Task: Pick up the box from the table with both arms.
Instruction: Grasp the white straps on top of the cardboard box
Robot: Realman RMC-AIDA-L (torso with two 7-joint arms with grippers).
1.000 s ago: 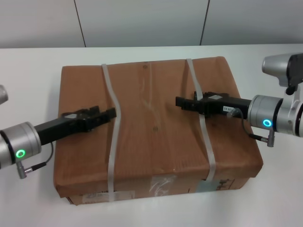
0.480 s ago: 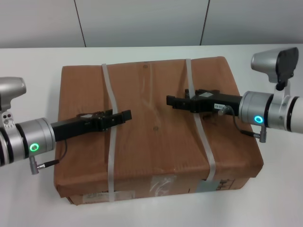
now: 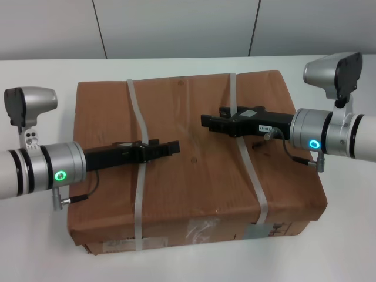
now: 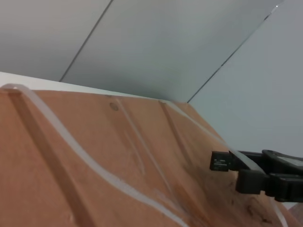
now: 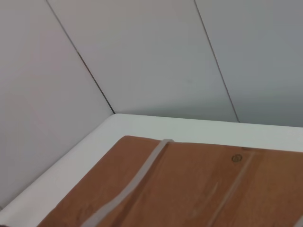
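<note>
The box [image 3: 194, 176], flat and wrapped in brown paper, lies on the white table [image 3: 35, 82]. Two pale straps cross it, a left strap [image 3: 140, 200] and a right strap [image 3: 254, 179]. Labels and tape [image 3: 200, 230] are on its near side. My left gripper [image 3: 173, 147] reaches in from the left, just over the box top past the left strap. My right gripper [image 3: 205, 121] reaches in from the right, over the top past the right strap. The two tips point at each other, apart. The left wrist view shows the box top [image 4: 94, 165] and the right gripper [image 4: 222, 161].
Pale wall panels [image 3: 176, 26] stand behind the table's far edge. White tabletop shows on all sides of the box, and also in the right wrist view [image 5: 94, 151] beside the box's far left corner [image 5: 189, 189].
Both arms have moved inward over the box top. The gripper tips have come closer together near its middle, and more of each silver wrist shows.
</note>
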